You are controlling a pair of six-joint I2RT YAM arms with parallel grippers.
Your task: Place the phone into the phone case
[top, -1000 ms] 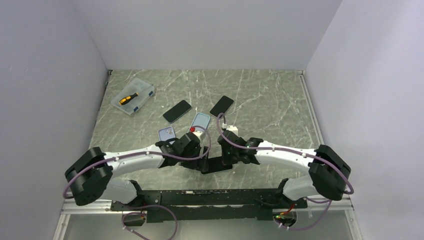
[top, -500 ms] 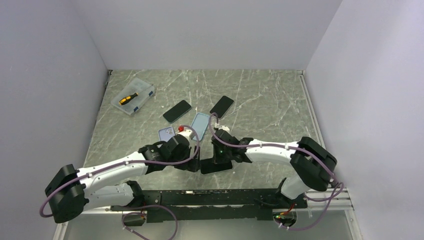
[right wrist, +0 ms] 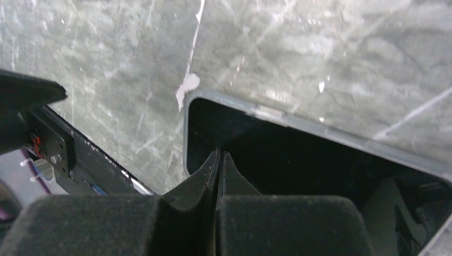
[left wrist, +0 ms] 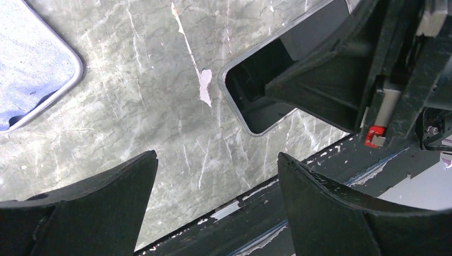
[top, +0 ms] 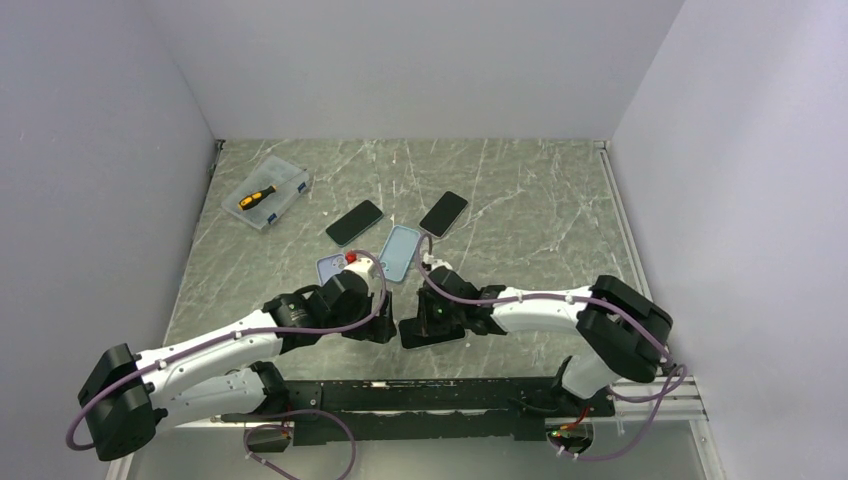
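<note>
A dark phone (top: 450, 337) with a grey rim lies flat near the table's front edge. It also shows in the left wrist view (left wrist: 256, 101) and in the right wrist view (right wrist: 320, 165). My right gripper (top: 427, 324) is shut with nothing between its fingers, and its joined tips (right wrist: 219, 154) sit on the phone's dark face near one corner. My left gripper (top: 386, 328) stands open and empty (left wrist: 217, 157) just left of the phone, above bare table by the front edge. A light blue phone case and a lavender one lie behind the arms. One case (left wrist: 32, 69) shows in the left wrist view.
Two more black phones (top: 354, 222) (top: 444, 212) lie flat further back. A clear plastic box (top: 267, 193) with an orange-handled tool stands at the back left. The black mounting rail (top: 420, 390) runs along the front edge, close to both grippers. Grey walls enclose the table.
The left arm drew back to the left and its gripper opened a little wider. The right gripper stayed shut and slid left over the phone by the front edge.
</note>
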